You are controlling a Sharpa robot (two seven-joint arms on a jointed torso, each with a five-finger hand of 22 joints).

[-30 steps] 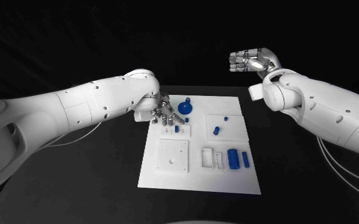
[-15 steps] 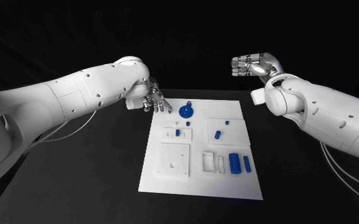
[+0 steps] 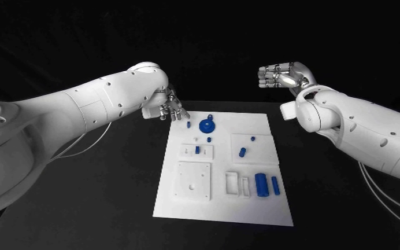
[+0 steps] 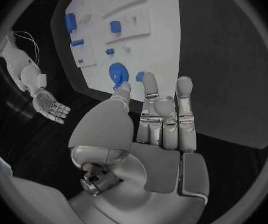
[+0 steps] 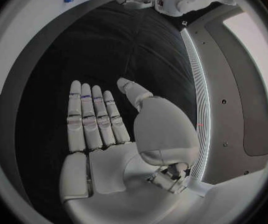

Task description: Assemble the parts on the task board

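Here, you were between picks — your left hand (image 3: pixel 169 109) hung just off the task board's (image 3: pixel 223 206) far left corner, fingers (image 4: pixel 185 92) partly curled and slightly apart, holding nothing. Your right hand (image 3: pixel 282 76) hovered well beyond the board's far right corner, fingers flat and empty. The next move, I judge, called for reaching a loose part: a small blue peg lay nearest your left hand. On the board I counted roughly eight blue parts, two of them cylinders (image 3: pixel 260 183) near its right edge; the smallest were hard to tell.
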